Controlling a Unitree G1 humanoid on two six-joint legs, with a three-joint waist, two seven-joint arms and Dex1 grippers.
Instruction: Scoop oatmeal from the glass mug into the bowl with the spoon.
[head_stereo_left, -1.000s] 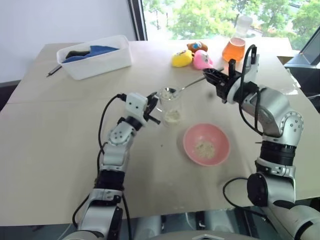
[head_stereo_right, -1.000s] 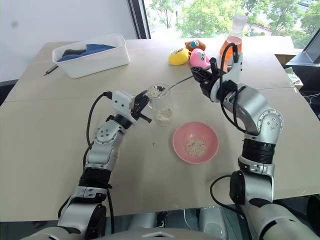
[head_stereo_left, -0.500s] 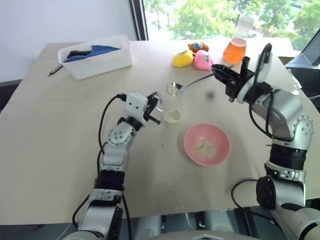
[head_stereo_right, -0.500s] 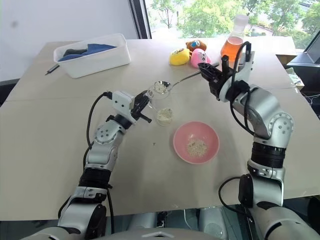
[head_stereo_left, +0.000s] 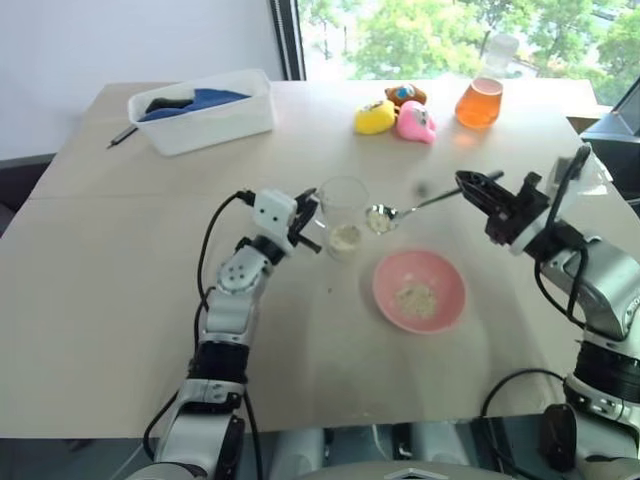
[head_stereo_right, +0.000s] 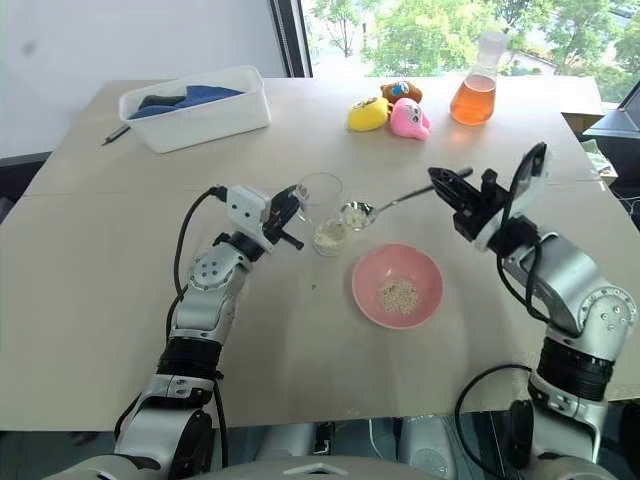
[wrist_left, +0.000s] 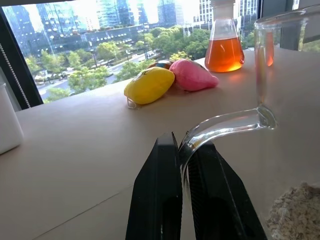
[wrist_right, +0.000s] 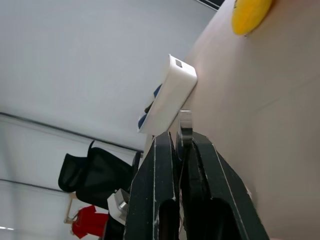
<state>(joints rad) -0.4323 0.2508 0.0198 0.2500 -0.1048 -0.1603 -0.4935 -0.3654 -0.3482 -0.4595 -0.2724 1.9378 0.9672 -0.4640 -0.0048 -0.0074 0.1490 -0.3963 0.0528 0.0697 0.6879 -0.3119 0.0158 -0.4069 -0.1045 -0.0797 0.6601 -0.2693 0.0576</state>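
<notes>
On the tan table (head_stereo_left: 120, 290) by the window, the left gripper (head_stereo_left: 303, 222) pinches the glass mug (head_stereo_left: 343, 215) handle, steadying it. The right gripper (head_stereo_left: 478, 192) clamps the spoon (head_stereo_left: 410, 208), its oatmeal (head_stereo_left: 381, 219) load level at the mug's three o'clock, ready for the bowl (head_stereo_left: 418, 291) at five.

pink bowl (head_stereo_left: 419, 290), pale beige oatmeal (head_stereo_left: 415, 297); clear glass mug (head_stereo_left: 343, 216), silver spoon (head_stereo_left: 410, 209); black fingers (wrist_left: 157, 200)

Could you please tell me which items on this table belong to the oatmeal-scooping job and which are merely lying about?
In use: glass mug, oatmeal, spoon, bowl, left gripper, right gripper.

Lying about: white tub, pen, yellow toy, pink toy, orange toy, flask.
</notes>
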